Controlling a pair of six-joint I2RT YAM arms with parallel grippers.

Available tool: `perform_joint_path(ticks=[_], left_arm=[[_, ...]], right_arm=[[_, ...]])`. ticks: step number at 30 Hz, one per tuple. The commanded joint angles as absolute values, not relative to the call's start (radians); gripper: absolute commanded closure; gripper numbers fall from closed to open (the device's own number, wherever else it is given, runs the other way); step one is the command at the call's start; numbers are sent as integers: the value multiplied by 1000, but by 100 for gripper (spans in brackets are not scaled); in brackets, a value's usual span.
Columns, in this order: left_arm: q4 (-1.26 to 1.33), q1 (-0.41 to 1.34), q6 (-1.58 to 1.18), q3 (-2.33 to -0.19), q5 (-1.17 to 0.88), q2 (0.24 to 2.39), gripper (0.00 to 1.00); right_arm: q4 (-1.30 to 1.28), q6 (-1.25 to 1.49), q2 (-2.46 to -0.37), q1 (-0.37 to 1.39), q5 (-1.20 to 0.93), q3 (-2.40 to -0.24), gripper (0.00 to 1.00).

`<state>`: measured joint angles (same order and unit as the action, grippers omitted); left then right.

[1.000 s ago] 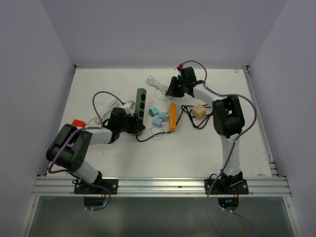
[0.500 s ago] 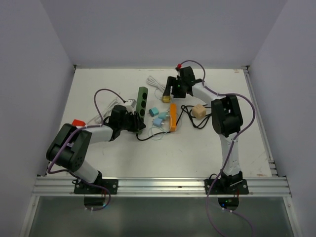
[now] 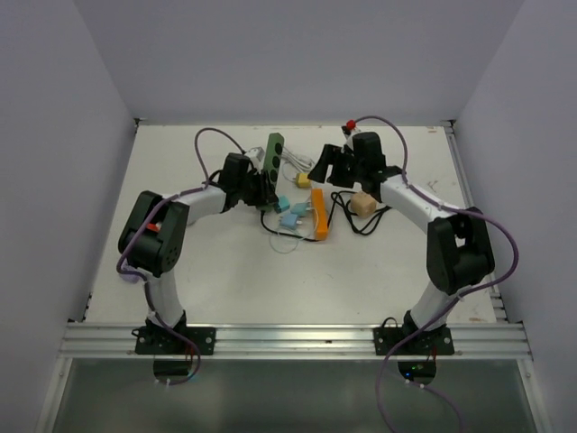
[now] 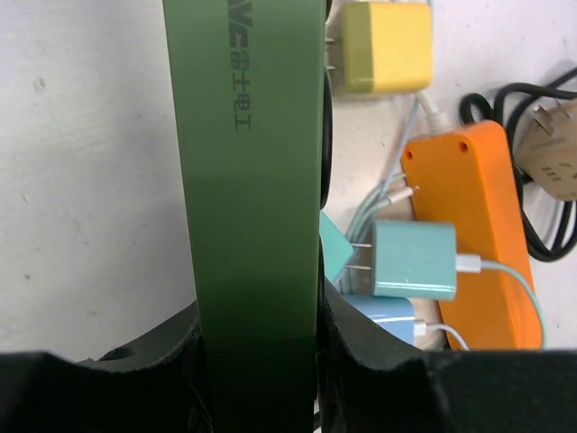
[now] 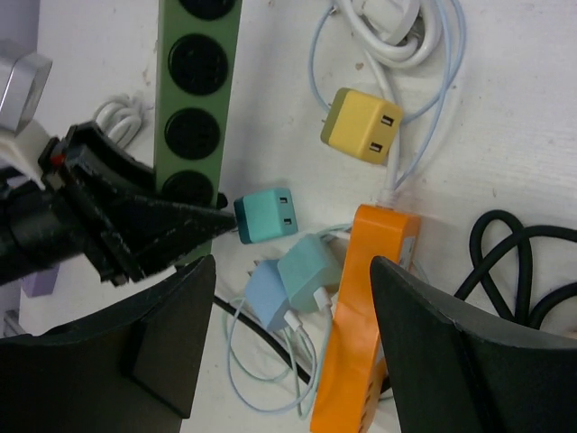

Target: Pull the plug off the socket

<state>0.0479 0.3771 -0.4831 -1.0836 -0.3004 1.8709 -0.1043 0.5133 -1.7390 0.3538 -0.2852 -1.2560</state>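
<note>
The socket, a long dark-green strip (image 3: 273,151) (image 4: 257,180) (image 5: 198,90), lies slanted at mid-table, and my left gripper (image 3: 261,186) (image 4: 260,316) is shut on its near end. All the round sockets that show are bare. The yellow plug (image 3: 303,179) (image 4: 383,45) (image 5: 363,124) lies loose on the table just right of the strip, prongs toward it. My right gripper (image 3: 323,171) (image 5: 293,334) hangs open with nothing between its fingers, over the chargers and the orange strip, a little nearer me than the plug.
An orange strip (image 3: 318,215) (image 5: 365,325) lies right of several teal and blue chargers (image 3: 288,215) (image 5: 266,215) with thin cables. A coiled white cable (image 3: 290,160) (image 5: 388,23) lies behind the plug. A wooden cube (image 3: 363,203) sits among black cord loops.
My right gripper opened and let go of the yellow plug, which now lies on the table. My left arm swung the green strip toward the back and right. The right arm drew back to the right.
</note>
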Motion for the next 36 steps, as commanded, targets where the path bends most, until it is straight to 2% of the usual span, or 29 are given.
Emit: perform_joint_path(ticks=[1,4,6,11,12,15,28,36], left_arm=[[2,353,-457,-1190,-265,1910,96],[3,321,-468,-1209,-293,1942,96],[14,299,-474,-1213,-313,1959,89],[26,256,-483,-1220,-376,1988,85],[28,253,-482,-1220,-379,1991,82],[17,247,-469,-1223,-376,1993,65],[-41,241,-457,-1235,-379,1988,37],[-126,241,-417,-1224,-262,1901,18]], right_arm=[[-49,506,-1665,353,-314,-1183,27],[-52,492,-1632,353,-311,-1148,27],[-52,486,-1621,351,-310,-1140,27],[-43,483,-1623,353,-316,-1124,27],[-37,485,-1623,353,-318,-1124,27],[-26,488,-1632,353,-330,-1118,27],[-31,476,-1625,353,-341,-1094,27],[-35,479,-1618,353,-357,-1095,27]])
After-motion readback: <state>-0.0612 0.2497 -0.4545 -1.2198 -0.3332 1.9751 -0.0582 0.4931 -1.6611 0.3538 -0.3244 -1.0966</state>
